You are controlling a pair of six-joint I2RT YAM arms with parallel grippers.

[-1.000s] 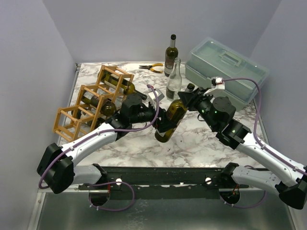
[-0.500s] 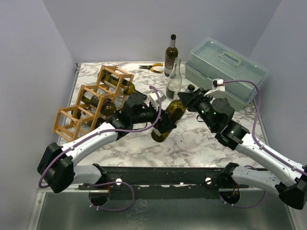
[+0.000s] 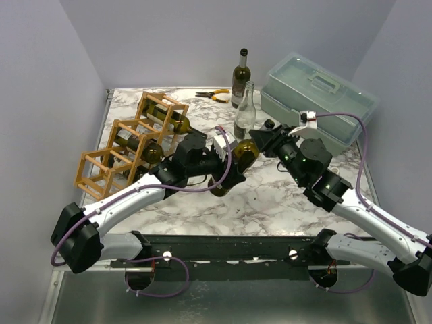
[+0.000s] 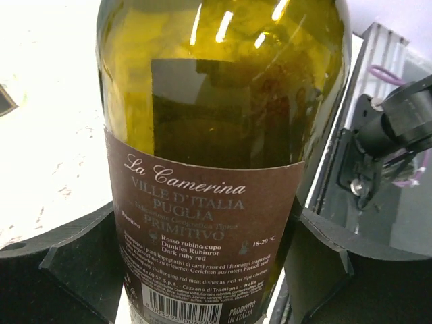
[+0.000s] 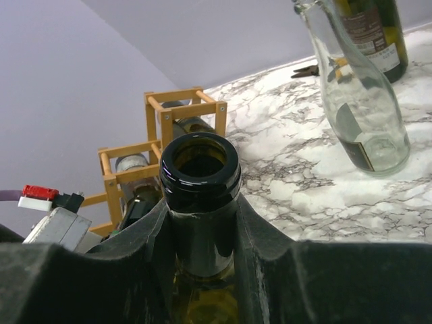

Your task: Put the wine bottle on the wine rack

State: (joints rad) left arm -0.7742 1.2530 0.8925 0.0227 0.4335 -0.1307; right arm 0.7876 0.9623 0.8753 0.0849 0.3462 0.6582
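The wine bottle [image 3: 244,154], olive green glass with a brown label, hangs tilted above the middle of the table, held at both ends. My left gripper [image 3: 225,173] is shut on its lower body; in the left wrist view the label [image 4: 202,229] fills the space between the black fingers [image 4: 64,270]. My right gripper [image 3: 265,140] is shut on the neck, and the open mouth [image 5: 200,165] sticks out past the pads [image 5: 270,250]. The wine rack [image 3: 128,145], a light-brown stick lattice, stands at the left with three bottles in its cells; it also shows in the right wrist view [image 5: 165,128].
A clear glass bottle [image 3: 244,111] and a dark bottle [image 3: 241,75] stand upright at the back centre. Pliers [image 3: 214,95] lie near the back edge. A pale green toolbox [image 3: 317,94] sits at the back right. Walls close in on both sides.
The bottle's base has swung left and slightly up towards the rack, so it lies more level. The left gripper moved with it; the right gripper stayed on the neck.
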